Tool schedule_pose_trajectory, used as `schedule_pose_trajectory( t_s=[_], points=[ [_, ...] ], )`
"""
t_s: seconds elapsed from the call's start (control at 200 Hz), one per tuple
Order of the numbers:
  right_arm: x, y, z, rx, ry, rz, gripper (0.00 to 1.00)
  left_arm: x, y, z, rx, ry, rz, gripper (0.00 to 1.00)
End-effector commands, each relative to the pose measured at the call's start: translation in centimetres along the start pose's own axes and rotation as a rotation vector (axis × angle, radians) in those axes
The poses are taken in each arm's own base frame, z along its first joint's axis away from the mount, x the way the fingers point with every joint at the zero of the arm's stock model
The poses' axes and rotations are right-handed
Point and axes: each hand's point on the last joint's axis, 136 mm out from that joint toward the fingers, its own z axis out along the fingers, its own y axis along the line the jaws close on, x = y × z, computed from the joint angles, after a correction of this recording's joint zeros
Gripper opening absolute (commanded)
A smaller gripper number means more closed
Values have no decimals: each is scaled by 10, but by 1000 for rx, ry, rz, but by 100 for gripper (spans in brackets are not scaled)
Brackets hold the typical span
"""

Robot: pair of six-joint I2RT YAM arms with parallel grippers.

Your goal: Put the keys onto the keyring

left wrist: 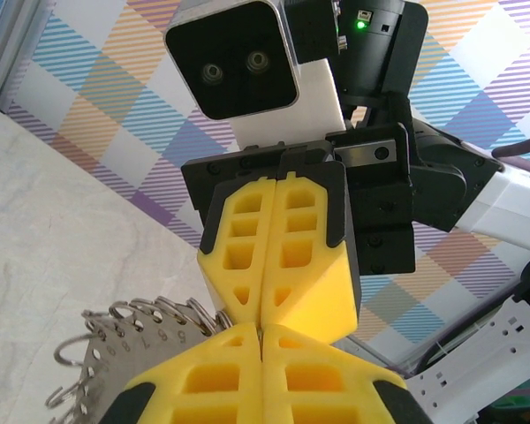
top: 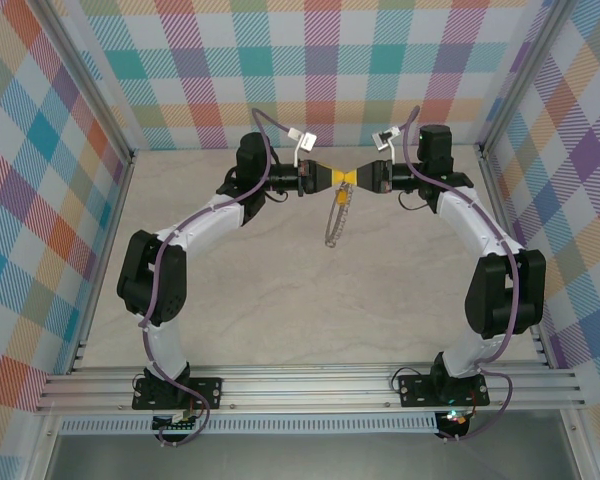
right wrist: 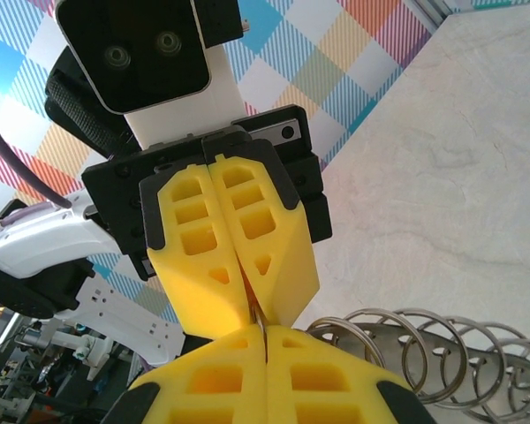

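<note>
From above, the left fingers [top: 334,178] and right fingers [top: 352,179], both pinched shut, met tip to tip at twelve o'clock over the desk [top: 260,310]. The keyring [top: 333,222] hung just beneath them. Which pair gripped it was unclear.

Left wrist: keyring [left wrist: 115,349] loops at eight o'clock.

Right wrist: keyring [right wrist: 424,349] loops at four o'clock.

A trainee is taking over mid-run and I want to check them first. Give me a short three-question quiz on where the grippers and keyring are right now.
1. True or false: the keyring lies flat on the table.
2. The left gripper and right gripper are: A) far apart, B) meeting tip to tip, C) resting on the table.
3. Fill in: both grippers' jaws are ____.
Key: 1 false, it hangs in the air below the meeting tips; 2 B; 3 shut.
</note>
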Motion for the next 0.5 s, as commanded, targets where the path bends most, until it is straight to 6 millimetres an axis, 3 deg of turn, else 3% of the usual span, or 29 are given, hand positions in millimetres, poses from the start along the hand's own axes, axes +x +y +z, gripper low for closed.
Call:
schedule_pose_trajectory(
  t_s=[0.0, 0.05, 0.17, 0.355, 0.495],
  points=[
    [-10, 6, -3, -10, -21, -32, 7, -4, -19, 9, 59, 4, 51, 0],
    [-11, 9, -5, 4, -34, -40, 20, -5, -18, 10, 51, -6, 48, 0],
    [-14, 16, -17, 53, -89, -58, 39, -11, -17, 11, 47, -49, 38, 0],
    [-11, 18, -39, 159, -203, -62, 42, -18, -20, 8, 48, -104, 44, 0],
    [-3, -3, -50, 280, -316, -18, 41, -22, -23, 6, 62, -132, 49, 0]
  ],
)
